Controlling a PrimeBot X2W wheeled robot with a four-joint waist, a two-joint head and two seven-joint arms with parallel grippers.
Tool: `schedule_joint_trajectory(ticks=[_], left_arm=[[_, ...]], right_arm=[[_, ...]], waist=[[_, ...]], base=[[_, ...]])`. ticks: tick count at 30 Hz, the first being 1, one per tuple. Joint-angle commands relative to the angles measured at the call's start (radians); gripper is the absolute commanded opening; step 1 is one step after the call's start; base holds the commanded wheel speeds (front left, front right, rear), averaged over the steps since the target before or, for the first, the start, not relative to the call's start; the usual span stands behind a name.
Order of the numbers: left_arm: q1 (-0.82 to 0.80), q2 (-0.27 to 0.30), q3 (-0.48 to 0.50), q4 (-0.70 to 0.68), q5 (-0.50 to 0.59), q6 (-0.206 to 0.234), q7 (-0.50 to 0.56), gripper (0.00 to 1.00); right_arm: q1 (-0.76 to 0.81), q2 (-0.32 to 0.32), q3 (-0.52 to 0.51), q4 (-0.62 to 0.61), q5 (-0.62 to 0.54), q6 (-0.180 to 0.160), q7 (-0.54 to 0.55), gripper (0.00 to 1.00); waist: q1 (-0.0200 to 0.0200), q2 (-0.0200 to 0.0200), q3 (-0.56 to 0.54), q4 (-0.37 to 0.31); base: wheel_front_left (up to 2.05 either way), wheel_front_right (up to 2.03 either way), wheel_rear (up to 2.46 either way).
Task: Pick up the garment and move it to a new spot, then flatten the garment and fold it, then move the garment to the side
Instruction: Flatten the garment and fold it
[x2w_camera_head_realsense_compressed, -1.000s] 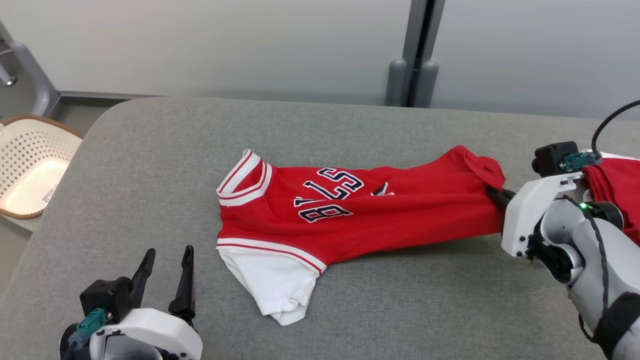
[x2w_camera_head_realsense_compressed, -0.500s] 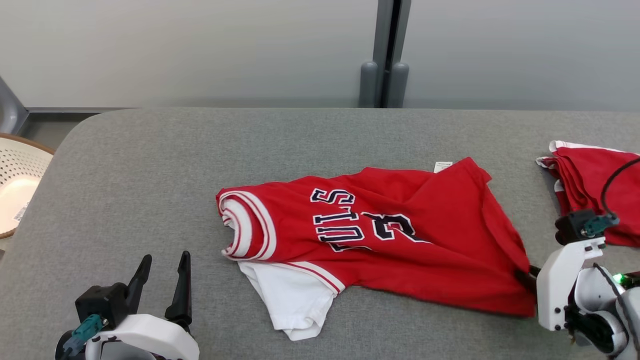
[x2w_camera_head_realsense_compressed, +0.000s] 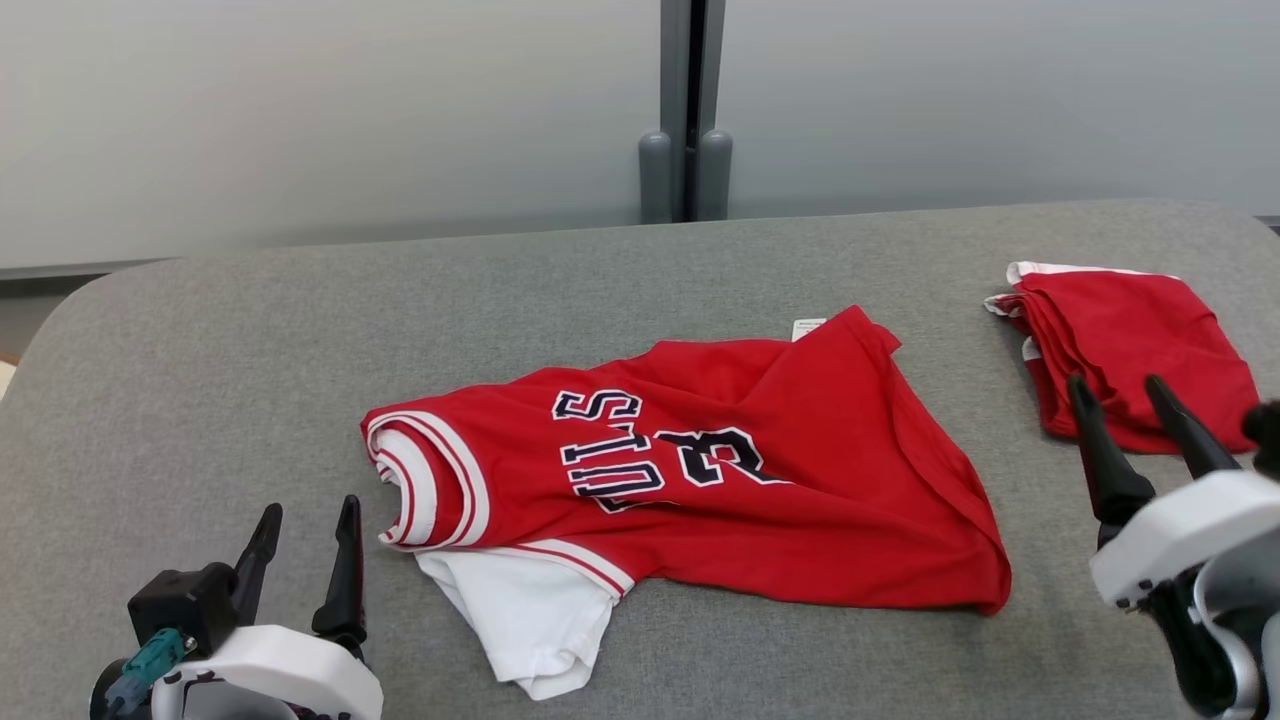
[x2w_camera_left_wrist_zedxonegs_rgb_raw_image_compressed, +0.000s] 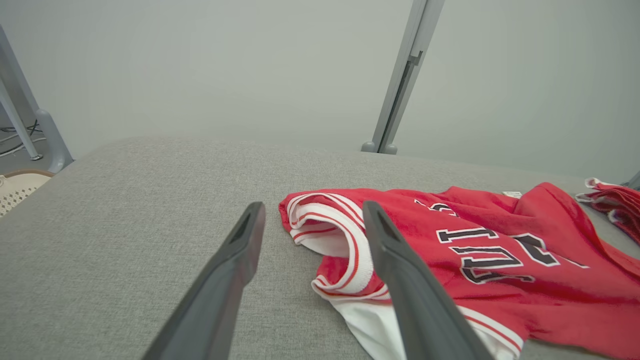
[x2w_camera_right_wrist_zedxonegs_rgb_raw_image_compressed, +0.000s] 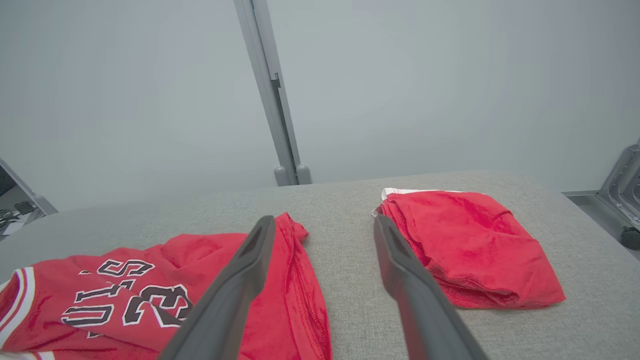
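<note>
Right pincer of mine hovers with its fingers spread, gripping nothing, just right of the red basketball jersey. My left pincer, likewise spread and empty, sits near the jersey's white-striped trim. The jersey lies rumpled on the grey fabric table, with a folded red garment farther right. Pale wall panels and a grey post stand behind. Navy print reads "23"; the letters beside it are partly folded.

Head camera looks down on the table; low wrist cameras skim it, all sharing the jersey.
</note>
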Motion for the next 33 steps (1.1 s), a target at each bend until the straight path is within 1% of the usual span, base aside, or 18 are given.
schedule_joint_trajectory(ticks=[1,4,7,11,14,16,18,22,23,24,28,33], left_arm=[[0.009,0.011,0.005,-0.004,-0.006,0.004,0.003,1.00],[0.014,0.013,0.002,-0.011,-0.005,0.005,0.008,1.00],[0.017,0.019,-0.001,-0.019,-0.006,0.007,0.015,1.00],[0.011,0.030,-0.002,-0.033,-0.001,0.012,0.025,1.00],[-0.004,0.040,-0.012,-0.034,-0.003,0.006,0.055,1.00],[-0.021,0.048,-0.029,-0.021,-0.017,-0.005,0.111,1.00],[-0.049,0.050,-0.027,-0.011,-0.039,-0.015,0.154,1.00],[-0.090,0.073,-0.059,0.029,-0.075,-0.058,0.273,1.00],[-0.102,0.074,-0.061,0.032,-0.083,-0.070,0.291,1.00],[-0.102,0.074,-0.061,0.032,-0.083,-0.070,0.291,1.00],[-0.128,0.096,-0.087,0.056,-0.098,-0.105,0.363,1.00],[-0.172,0.111,-0.118,0.093,-0.077,-0.135,0.403,1.00]], right_arm=[[0.020,0.020,-0.012,0.002,-0.006,0.000,-0.036,1.00],[0.061,0.057,-0.029,0.028,-0.014,0.000,-0.130,1.00],[0.084,0.079,-0.017,0.065,-0.014,0.000,-0.181,1.00],[0.074,0.088,0.005,0.102,-0.005,0.000,-0.210,1.00],[0.059,0.086,0.018,0.118,-0.003,0.000,-0.218,1.00],[0.047,0.081,0.026,0.126,0.000,0.000,-0.220,1.00],[0.036,0.078,0.036,0.133,0.004,0.000,-0.221,1.00],[0.019,0.076,0.046,0.146,0.009,0.000,-0.223,1.00],[0.015,0.075,0.047,0.150,0.011,0.000,-0.225,1.00],[0.015,0.075,0.047,0.150,0.011,0.000,-0.225,1.00],[0.005,0.075,0.055,0.165,0.015,0.000,-0.232,1.00],[-0.014,0.071,0.066,0.176,0.020,0.000,-0.240,1.00]], waist=[[0.0000,-0.0001,-0.006,-0.008],[0.0000,-0.0001,-0.009,-0.018],[0.0000,-0.0001,-0.007,-0.026],[0.0000,-0.0001,0.000,-0.034],[0.0000,-0.0001,0.005,-0.041],[0.0000,-0.0001,0.011,-0.048],[0.0000,-0.0001,0.021,-0.059],[0.0000,-0.0001,0.045,-0.086],[0.0000,-0.0001,0.051,-0.093],[0.0000,-0.0001,0.051,-0.093],[0.0000,-0.0001,0.077,-0.118],[0.0000,-0.0001,0.106,-0.141]], base=[[0.00,0.00,0.00],[0.00,0.00,0.00],[0.00,0.00,0.00],[0.00,0.00,0.00],[0.00,0.00,0.00],[0.00,0.00,0.00],[0.00,0.00,0.00],[0.00,0.00,0.00],[0.00,0.00,0.00],[0.00,0.00,0.00],[0.00,0.00,0.00],[0.00,0.00,0.00]])
